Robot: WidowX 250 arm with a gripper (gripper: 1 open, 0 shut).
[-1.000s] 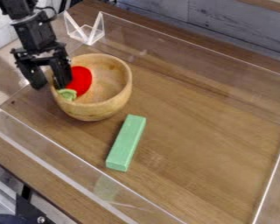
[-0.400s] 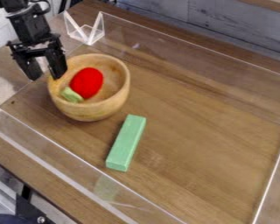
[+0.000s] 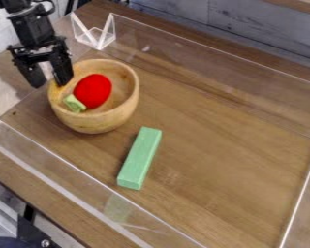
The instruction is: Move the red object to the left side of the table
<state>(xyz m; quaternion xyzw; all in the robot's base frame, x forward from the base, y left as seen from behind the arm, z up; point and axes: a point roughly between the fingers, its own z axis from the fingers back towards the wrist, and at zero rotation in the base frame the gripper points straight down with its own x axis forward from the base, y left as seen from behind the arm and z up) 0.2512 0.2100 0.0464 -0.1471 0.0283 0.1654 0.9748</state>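
Gripper (image 3: 46,77) black, jaws spread wide, empty, hovering at wooden bowl's (image 3: 108,114) left rim. Red object (image 3: 93,88) lying inside bowl, pale stub toward lower left. Green block (image 3: 139,158) below-right of bowl on table (image 3: 235,116).

Black gripper (image 3: 46,76), jaws apart, pointing steeply down.

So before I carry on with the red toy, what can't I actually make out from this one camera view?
- Underside of the red object: hidden by the wooden bowl wall, so how it sits is unclear.
- Gripper: jaws open, but whether a fingertip touches the bowl's rim is too small to tell.
- Arm above the gripper: cut off by the top edge.
- Table near left corner: blurred by the clear wall's glare.
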